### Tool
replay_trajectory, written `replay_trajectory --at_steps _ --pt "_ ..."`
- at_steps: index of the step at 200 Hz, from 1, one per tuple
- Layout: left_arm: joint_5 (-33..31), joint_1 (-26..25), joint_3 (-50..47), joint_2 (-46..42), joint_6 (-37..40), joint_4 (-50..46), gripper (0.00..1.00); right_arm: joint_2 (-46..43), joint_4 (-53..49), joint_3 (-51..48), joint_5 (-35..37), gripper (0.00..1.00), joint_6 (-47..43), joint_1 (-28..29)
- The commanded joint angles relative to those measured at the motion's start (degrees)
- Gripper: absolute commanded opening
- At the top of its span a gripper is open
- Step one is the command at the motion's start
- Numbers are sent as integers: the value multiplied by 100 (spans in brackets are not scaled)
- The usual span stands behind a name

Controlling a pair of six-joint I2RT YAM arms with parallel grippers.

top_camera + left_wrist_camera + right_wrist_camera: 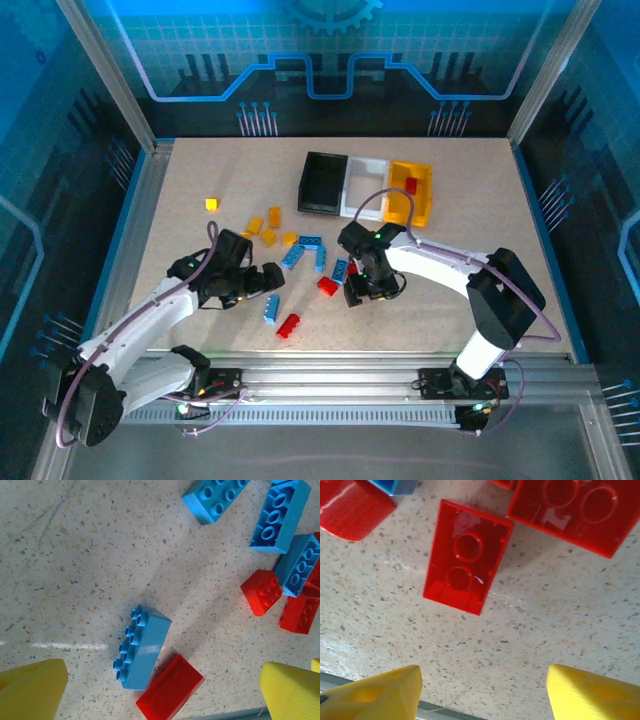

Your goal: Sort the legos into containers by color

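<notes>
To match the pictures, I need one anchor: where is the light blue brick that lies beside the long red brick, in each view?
Top external: blue brick at lower centre-left.
Left wrist: blue brick at lower centre.
Right wrist: two upturned red bricks instead.
Shared landmark: long red brick at its lower right, both views.

We are looking into a robotics lab cell: a speckled worktop [190, 180] fenced by aluminium frame posts [103, 65] and blue panels [330, 40] printed with circuit traces and a gear. The left arm [140, 322] and right arm [440, 263] stand bolted to a slotted metal rail [330, 378] at its near edge.
</notes>
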Motion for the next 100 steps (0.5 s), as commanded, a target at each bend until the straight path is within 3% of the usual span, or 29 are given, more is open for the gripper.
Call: replay_trajectory --at_steps 1,100 --pt "151 61 130 128 4 -9 99 100 404 18 80 68 211 41" --pt "61 57 302 22 188 -426 99 1233 481 701 134 61 256 65"
